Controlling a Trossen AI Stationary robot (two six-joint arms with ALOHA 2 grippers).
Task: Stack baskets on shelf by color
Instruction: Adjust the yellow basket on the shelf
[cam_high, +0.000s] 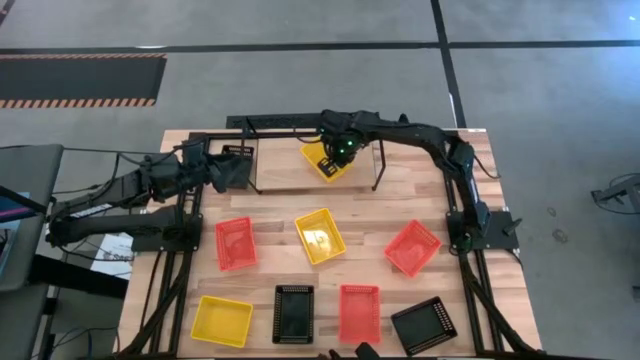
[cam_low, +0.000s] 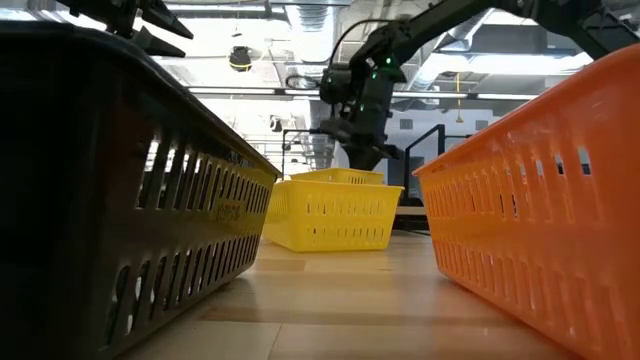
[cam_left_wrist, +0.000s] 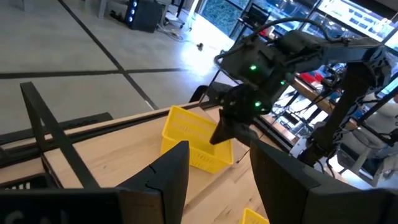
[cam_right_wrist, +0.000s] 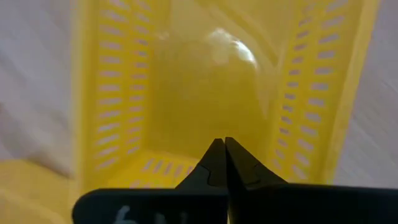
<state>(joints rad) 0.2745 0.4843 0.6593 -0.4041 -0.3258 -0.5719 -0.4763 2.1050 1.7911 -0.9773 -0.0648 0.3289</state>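
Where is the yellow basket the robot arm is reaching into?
In the high view, that yellow basket sits at the table's far edge, inside the shelf, under the right end effector.

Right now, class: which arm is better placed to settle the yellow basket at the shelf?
The right arm: its pincer hangs directly over the yellow basket at the shelf. The left pincer sits off at the shelf's left end.

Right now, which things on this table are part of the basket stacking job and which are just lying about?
Part of the job:
- yellow basket on the shelf, under the right claw
- shelf
- two more yellow baskets
- three red-orange baskets
- loose black baskets
- left claw

Lying about:
- nothing I can see on the table
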